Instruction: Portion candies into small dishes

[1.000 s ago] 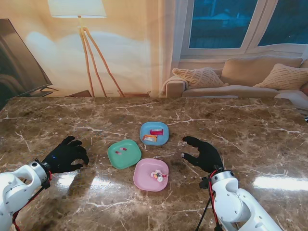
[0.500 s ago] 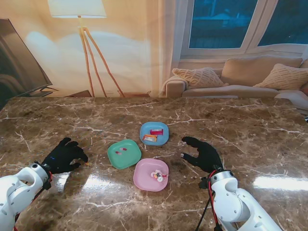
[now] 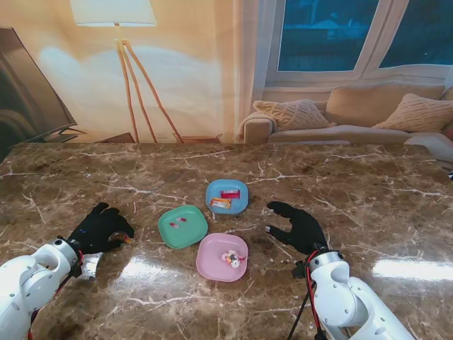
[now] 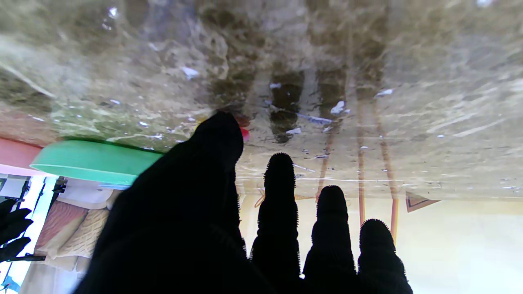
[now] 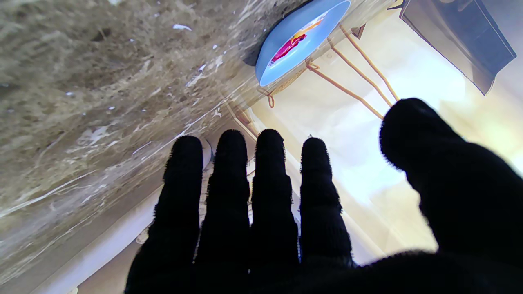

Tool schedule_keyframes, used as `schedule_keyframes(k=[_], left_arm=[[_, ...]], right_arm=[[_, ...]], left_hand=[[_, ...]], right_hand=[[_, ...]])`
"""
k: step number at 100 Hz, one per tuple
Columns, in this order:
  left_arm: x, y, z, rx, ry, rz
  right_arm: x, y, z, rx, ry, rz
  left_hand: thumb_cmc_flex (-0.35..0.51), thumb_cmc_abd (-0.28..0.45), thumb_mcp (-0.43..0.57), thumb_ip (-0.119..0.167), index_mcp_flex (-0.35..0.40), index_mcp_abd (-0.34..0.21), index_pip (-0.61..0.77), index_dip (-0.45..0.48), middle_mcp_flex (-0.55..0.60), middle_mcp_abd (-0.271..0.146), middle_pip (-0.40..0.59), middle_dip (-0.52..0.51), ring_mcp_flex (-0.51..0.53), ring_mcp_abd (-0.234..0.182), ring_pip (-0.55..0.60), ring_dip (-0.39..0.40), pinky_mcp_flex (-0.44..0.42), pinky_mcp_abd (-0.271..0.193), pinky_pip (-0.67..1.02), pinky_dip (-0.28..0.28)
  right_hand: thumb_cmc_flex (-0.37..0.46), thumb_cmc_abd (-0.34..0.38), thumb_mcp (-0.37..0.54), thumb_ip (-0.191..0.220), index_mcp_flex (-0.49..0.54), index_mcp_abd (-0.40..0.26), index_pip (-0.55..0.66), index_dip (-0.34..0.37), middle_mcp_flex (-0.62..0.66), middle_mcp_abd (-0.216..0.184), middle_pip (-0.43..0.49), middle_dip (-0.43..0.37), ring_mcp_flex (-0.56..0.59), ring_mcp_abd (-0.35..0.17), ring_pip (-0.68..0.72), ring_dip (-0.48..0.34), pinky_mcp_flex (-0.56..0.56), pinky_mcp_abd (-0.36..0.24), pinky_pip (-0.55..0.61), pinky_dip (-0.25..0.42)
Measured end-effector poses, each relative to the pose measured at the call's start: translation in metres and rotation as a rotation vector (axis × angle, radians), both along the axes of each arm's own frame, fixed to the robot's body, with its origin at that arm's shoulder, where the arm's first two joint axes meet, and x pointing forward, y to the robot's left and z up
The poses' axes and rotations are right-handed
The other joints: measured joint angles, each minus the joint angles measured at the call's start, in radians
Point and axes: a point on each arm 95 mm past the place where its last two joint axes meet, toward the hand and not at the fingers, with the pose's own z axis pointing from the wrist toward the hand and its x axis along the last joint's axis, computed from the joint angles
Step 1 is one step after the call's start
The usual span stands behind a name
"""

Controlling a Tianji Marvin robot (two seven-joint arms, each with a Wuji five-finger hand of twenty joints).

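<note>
Reaching for a loose candy [image 4: 244, 132] at the left robot hand [image 3: 99, 228] fingertips, left of the green dish [image 3: 182, 226].

It lies on the table [image 3: 354, 184] just beyond the thumb tip, toward the green dish; its long axis is too hidden to tell. Left fingers curl low over it, seemingly not yet pinching. The right robot hand [image 3: 297, 225] hovers spread and empty, right of the pink dish [image 3: 222, 256] and blue dish [image 3: 227, 196], farther off.

obstacles: green dish [image 3: 182, 226], pink dish [image 3: 222, 256], blue dish [image 3: 226, 196] | sides: open
</note>
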Motion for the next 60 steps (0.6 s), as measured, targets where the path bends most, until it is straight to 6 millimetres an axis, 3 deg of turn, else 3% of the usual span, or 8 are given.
schedule_keyframes(k=[31, 39, 60], left_arm=[[0.009, 0.001, -0.001, 0.007, 0.000, 0.001], [0.010, 0.001, -0.001, 0.007, -0.001, 0.003], [0.011, 0.001, -0.002, -0.001, -0.001, 0.004]], right_arm=[[0.000, 0.000, 0.000, -0.001, 0.001, -0.001], [0.000, 0.000, 0.000, 0.000, 0.001, -0.001], [0.000, 0.000, 0.000, 0.000, 0.003, 0.000]], left_hand=[[0.000, -0.012, 0.008, -0.012, -0.001, -0.060, 0.144, 0.072, 0.000, 0.000, 0.000, 0.000, 0.000, 0.000, 0.000, 0.000, 0.000, 0.000, 0.000, 0.000], [0.000, -0.011, -0.008, -0.016, 0.028, -0.077, 0.198, 0.085, 0.000, 0.000, 0.000, 0.000, 0.000, 0.000, 0.000, 0.000, 0.000, 0.000, 0.000, 0.000], [0.000, -0.007, -0.010, -0.017, 0.041, -0.088, 0.219, 0.088, 0.000, 0.000, 0.002, 0.000, 0.001, 0.000, 0.000, 0.000, 0.000, 0.001, 0.000, 0.000]], right_hand=[[0.000, 0.000, 0.000, 0.000, 0.000, 0.000, 0.000, 0.000, 0.000, 0.000, 0.000, 0.000, 0.000, 0.000, 0.000, 0.000, 0.000, 0.000, 0.000, 0.000], [0.000, 0.000, 0.000, 0.000, 0.000, 0.000, 0.000, 0.000, 0.000, 0.000, 0.000, 0.000, 0.000, 0.000, 0.000, 0.000, 0.000, 0.000, 0.001, 0.000], [0.000, 0.000, 0.000, 0.000, 0.000, 0.000, 0.000, 0.000, 0.000, 0.000, 0.000, 0.000, 0.000, 0.000, 0.000, 0.000, 0.000, 0.000, 0.001, 0.000]])
